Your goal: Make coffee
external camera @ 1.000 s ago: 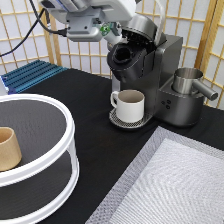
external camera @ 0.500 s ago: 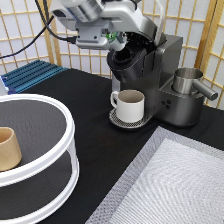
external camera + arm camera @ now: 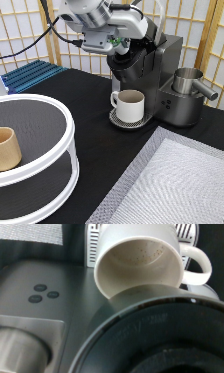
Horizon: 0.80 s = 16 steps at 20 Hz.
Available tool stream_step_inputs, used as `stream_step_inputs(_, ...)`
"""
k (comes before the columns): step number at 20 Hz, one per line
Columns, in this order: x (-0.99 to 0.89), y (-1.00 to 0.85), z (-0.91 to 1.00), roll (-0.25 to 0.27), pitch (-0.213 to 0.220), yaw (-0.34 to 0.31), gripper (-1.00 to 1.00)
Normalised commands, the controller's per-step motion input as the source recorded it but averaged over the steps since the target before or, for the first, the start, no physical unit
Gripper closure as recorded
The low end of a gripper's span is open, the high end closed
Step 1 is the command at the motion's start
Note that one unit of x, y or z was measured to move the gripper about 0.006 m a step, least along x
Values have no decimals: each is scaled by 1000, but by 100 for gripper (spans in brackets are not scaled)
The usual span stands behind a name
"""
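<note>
Hovering over the open top of the coffee machine (image 3: 150, 70), the gripper (image 3: 120, 46) has its fingers shut. No coffee pod shows. Below stands a white mug (image 3: 129, 105) on the drip tray (image 3: 118, 120). A tan cup (image 3: 9, 148) sits on the round shelf (image 3: 60, 125) near the desk's left edge.

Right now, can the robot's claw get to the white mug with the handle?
Probably not from straight above: the claw sits over the dark grey coffee machine, whose head overhangs the white handled mug. The mug's sides facing the black table look free.
</note>
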Motion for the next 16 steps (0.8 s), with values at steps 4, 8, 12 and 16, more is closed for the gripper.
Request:
stream_step_inputs(4,334,-116,4,16,89,-55,100)
stream_step_inputs(8,152,-4,0,0,76,-74,100)
stream_step_inputs(12,113,136,0,-5,67,-63,100)
stream_step_inputs(16,144,264,20,-30,68,-41,100)
